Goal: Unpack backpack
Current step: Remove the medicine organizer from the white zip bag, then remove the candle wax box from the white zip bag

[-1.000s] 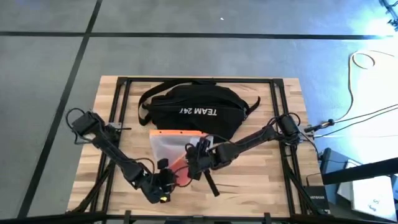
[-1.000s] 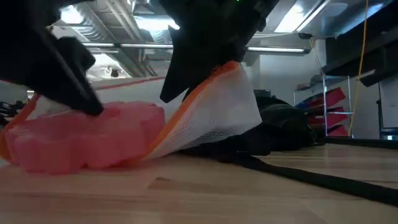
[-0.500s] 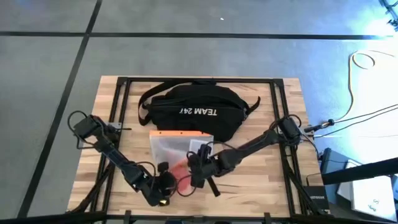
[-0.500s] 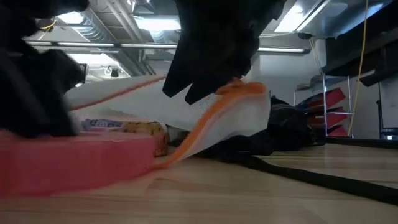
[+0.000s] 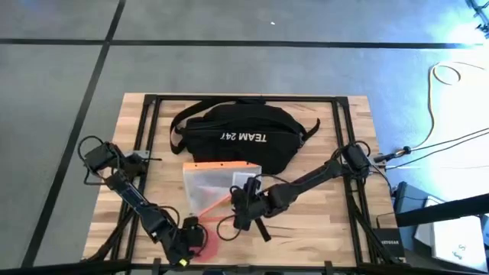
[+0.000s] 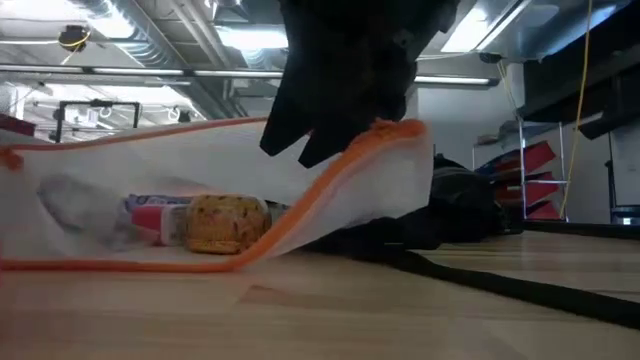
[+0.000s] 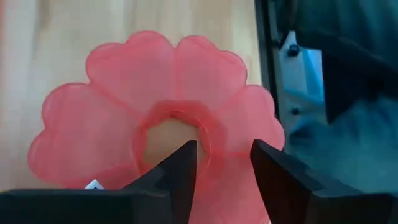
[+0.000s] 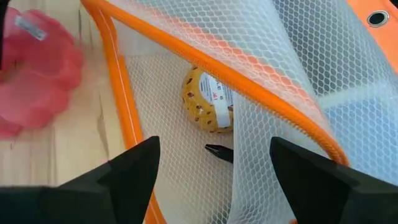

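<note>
At the near edge of the tabletop (image 5: 321, 221), the left gripper (image 7: 222, 168) is pinching a pink flower-shaped ring (image 7: 155, 118) between its fingers. Just behind, the right gripper (image 5: 243, 205) is spread inside the orange rim of a mesh pouch (image 8: 249, 106), lifting it open; a yellow roll (image 8: 208, 99) is lying inside. The black backpack (image 5: 237, 137) is sitting farthest back.

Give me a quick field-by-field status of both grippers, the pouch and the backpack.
left gripper: shut on pink flower-shaped item, near table's front edge
right gripper: open inside mesh pouch, holding its orange-trimmed mouth open
pouch contents: yellow item and others inside
backpack: at the back of the wooden table, not held
</note>
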Available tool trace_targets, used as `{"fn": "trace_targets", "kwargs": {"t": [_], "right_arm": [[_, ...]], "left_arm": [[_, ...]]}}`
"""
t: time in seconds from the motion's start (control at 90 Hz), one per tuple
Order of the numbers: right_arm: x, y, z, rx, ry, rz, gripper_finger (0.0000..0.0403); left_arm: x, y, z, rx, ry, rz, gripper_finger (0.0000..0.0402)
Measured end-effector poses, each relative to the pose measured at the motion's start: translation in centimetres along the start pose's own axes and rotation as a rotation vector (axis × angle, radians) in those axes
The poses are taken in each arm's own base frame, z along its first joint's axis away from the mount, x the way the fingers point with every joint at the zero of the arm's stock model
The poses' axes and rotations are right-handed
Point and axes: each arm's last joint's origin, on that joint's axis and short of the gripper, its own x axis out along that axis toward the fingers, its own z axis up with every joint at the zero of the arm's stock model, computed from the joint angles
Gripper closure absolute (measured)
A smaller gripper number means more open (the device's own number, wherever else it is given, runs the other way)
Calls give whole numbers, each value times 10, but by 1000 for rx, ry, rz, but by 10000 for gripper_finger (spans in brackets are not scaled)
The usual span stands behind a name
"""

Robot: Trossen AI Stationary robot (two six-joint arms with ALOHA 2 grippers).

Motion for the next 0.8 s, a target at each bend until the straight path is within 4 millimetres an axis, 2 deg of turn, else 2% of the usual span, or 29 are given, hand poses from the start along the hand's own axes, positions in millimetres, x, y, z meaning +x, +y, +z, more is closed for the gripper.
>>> {"fn": "trace_targets", "kwargs": {"t": [0.222, 0.356, 0.456, 0.8], "right_arm": [[0, 0, 0, 27, -6, -7, 117], [0, 0, 0, 35, -8, -4, 117], [0, 0, 0, 47, -9, -2, 117], [0, 2, 2, 74, -26, 21, 117]], "left_arm": [[-5, 4, -15, -130, 140, 80, 261], [-16, 7, -19, -185, 213, 120, 261], [-34, 11, -22, -183, 231, 185, 261], [-97, 39, -44, -162, 274, 597, 261]]}}
